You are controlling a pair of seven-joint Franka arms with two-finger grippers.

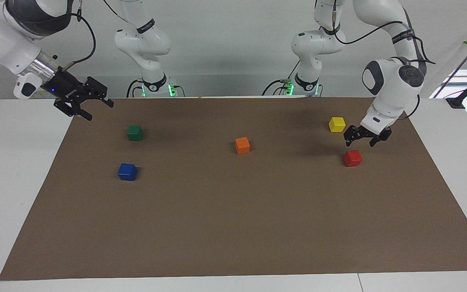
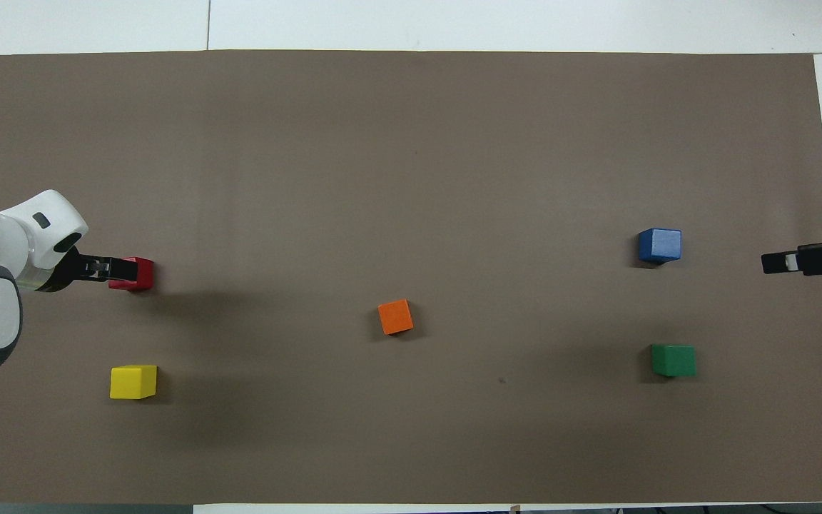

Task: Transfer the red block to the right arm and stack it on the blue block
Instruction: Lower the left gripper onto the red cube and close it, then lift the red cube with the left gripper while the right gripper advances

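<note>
1. Right hand (image 1: 82, 106) is moving, raised, at the right arm's end of the table (image 1: 22, 162), fingers apart, holding nothing; the blue block (image 1: 127, 171) lies nearby.
2. Step in hand, I judge: picking up. Left hand (image 1: 366, 138) hovers just above the red block (image 1: 352, 158), spread, empty; it must descend and close.

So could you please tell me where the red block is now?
The red block sits on the mat toward the left arm's end, farther from the robots than the yellow block, with the left end effector just above it.
</note>
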